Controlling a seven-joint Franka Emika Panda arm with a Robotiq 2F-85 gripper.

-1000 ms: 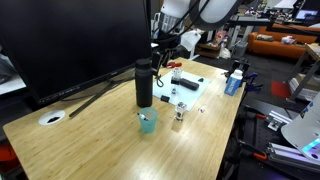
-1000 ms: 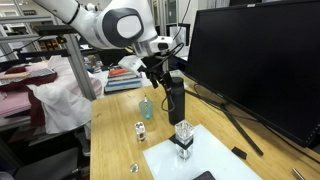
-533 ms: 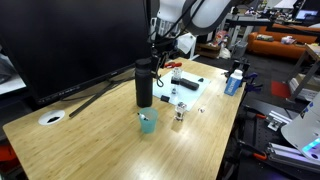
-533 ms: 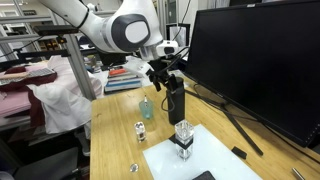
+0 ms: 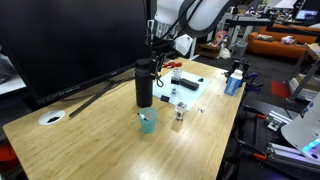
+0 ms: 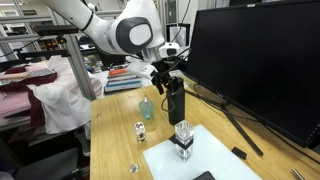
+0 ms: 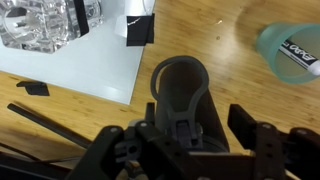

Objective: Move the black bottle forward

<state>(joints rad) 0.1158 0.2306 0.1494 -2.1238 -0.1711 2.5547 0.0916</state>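
Note:
The black bottle (image 5: 144,88) stands upright on the wooden table in front of the monitor; it also shows in the other exterior view (image 6: 175,103). In the wrist view its cap and body (image 7: 180,95) lie between my two fingers, with a gap on the right side. My gripper (image 7: 187,128) is open and straddles the bottle's top. In both exterior views the gripper (image 5: 155,60) (image 6: 168,72) sits at the level of the bottle's cap. The small teal cup (image 5: 148,122) (image 6: 147,108) (image 7: 295,55) stands close beside the bottle.
A large black monitor (image 5: 70,40) (image 6: 260,60) stands just behind the bottle, its foot bar running along the table. A white mat (image 5: 190,88) (image 6: 200,160) carries a clear glass block (image 6: 183,137) (image 7: 35,25). A small jar (image 6: 140,130) stands near the table edge.
My gripper has shifted slightly closer over the bottle's top. The bottle and the cup have not moved.

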